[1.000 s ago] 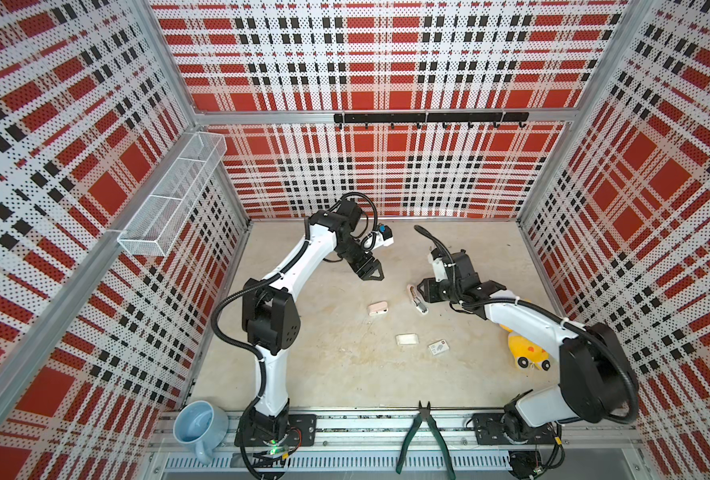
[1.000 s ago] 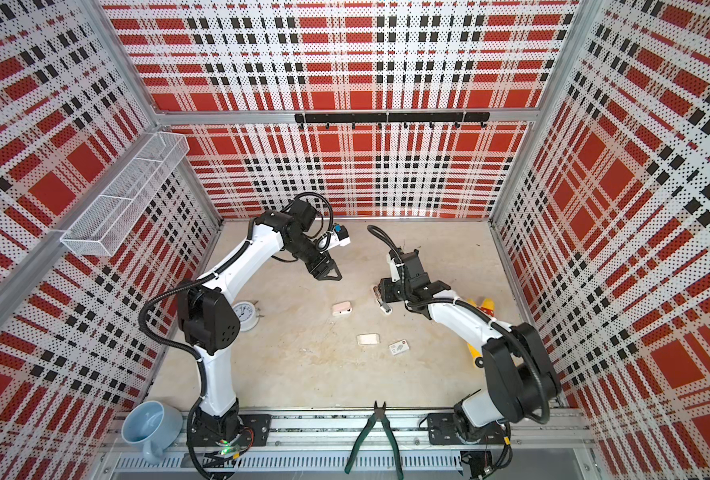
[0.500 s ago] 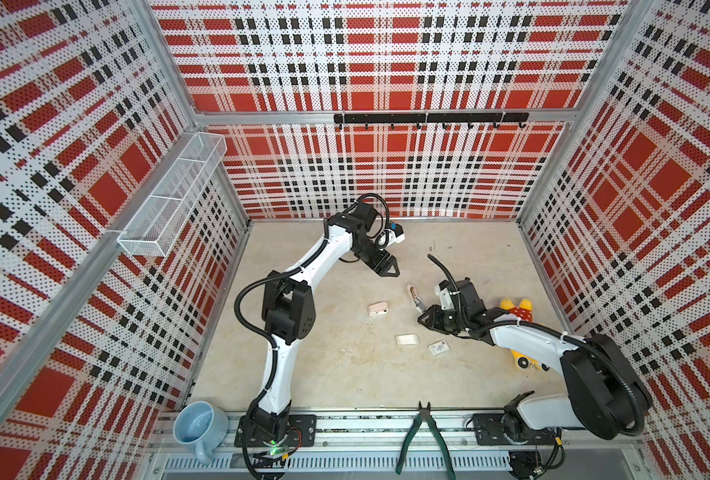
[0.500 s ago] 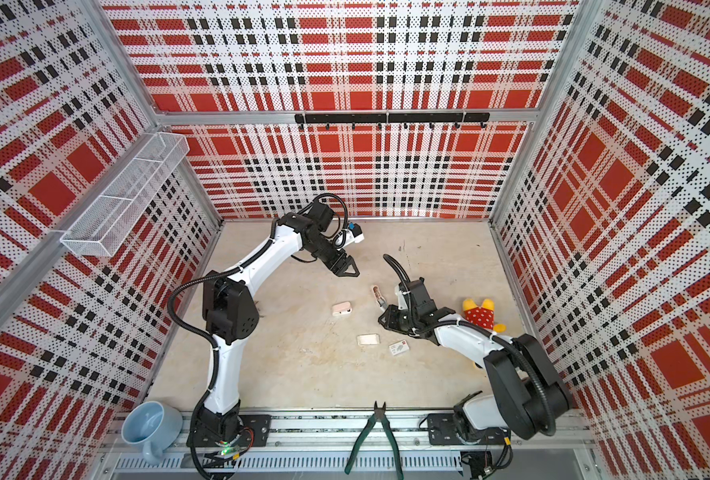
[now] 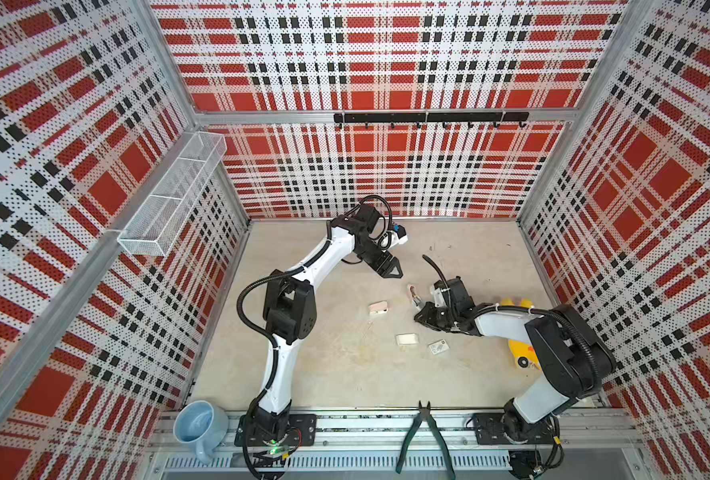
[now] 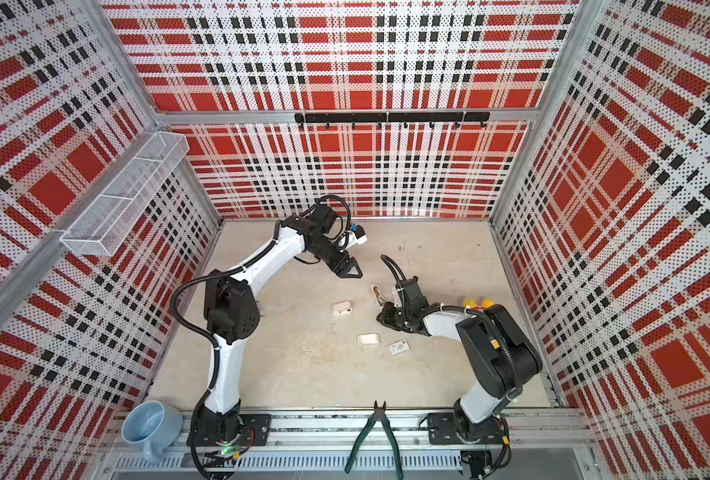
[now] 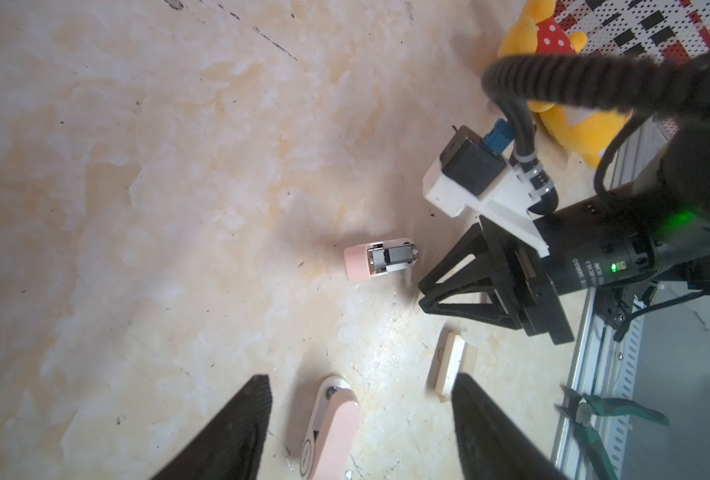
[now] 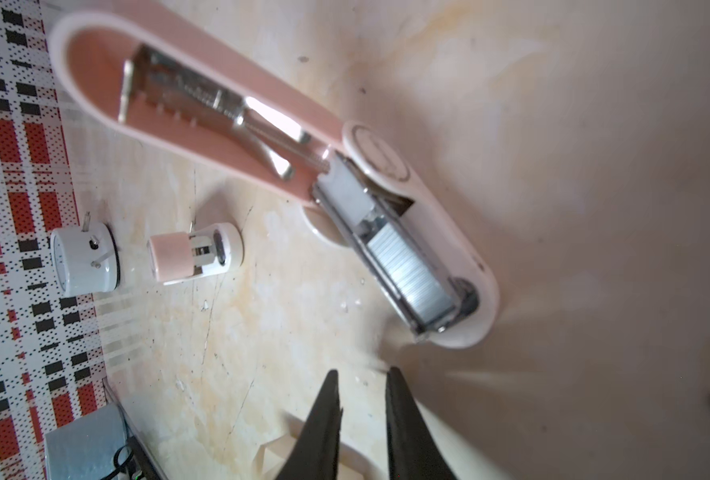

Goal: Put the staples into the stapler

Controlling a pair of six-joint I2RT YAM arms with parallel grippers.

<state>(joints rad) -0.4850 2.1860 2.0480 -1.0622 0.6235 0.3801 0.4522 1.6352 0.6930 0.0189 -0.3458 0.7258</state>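
The staples (image 8: 411, 266), likely a light, brittle, slippery strip best pinched along its long sides, lie in the open stapler (image 8: 448, 224) on the worktop (image 8: 303, 332), with the right gripper (image 8: 362, 372) jaws nearly closed on nothing and the left gripper (image 7: 360, 377) jaws wide and empty.

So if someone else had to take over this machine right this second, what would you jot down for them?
Left tool: open, empty, held up, touching nothing.
Right tool: jaws a narrow gap apart, empty, tips just short of the stapler.
The stapler lies open, pink lid swung back.
Done: a strip of staples sits in its channel.
Left to do: close the lid, I would guess; whether the strip is fully seated I cannot tell.
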